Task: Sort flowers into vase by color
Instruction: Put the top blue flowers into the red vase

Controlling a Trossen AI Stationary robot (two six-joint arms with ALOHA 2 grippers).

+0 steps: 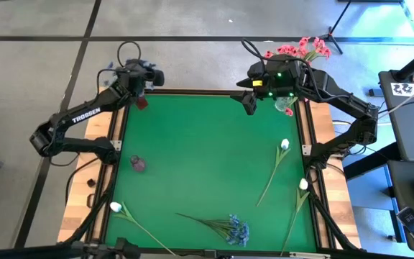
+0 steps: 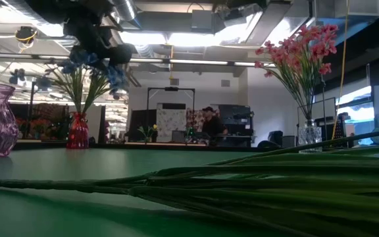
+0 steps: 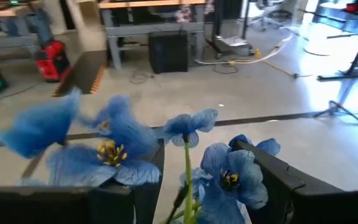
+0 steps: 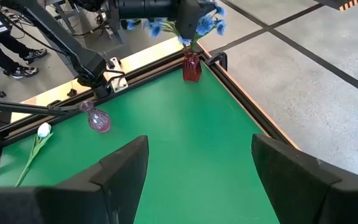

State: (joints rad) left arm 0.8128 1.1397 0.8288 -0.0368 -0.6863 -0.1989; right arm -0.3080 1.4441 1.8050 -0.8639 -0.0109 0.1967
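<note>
A red vase (image 4: 191,67) stands at the table's far left corner, and the stems of the blue flowers (image 4: 199,25) stick into it. My left gripper (image 4: 188,14) hangs open right at them, with blue blooms (image 3: 225,171) and a green stem (image 3: 188,174) between its fingers. Pink flowers (image 1: 304,49) stand in a clear vase (image 2: 308,135) at the far right. My right gripper (image 1: 249,103) is open above the mat beside that vase, with nothing between its fingers. White flowers (image 1: 284,144) (image 1: 302,184) (image 1: 116,207) and a blue sprig (image 1: 232,229) lie flat on the mat. My left gripper comes at the blue blooms from the side, slanting slightly down, one finger (image 3: 148,180) on each side of the cluster. Whether the fingers touch the petals, I cannot tell. The flowers stand upright in the red vase.
An empty purple vase (image 1: 138,164) stands near the left edge. Long green stems (image 2: 242,178) lie across the near part of the green mat (image 1: 207,158). A raised dark frame (image 4: 241,99) borders the table. Free room lies in the mat's middle.
</note>
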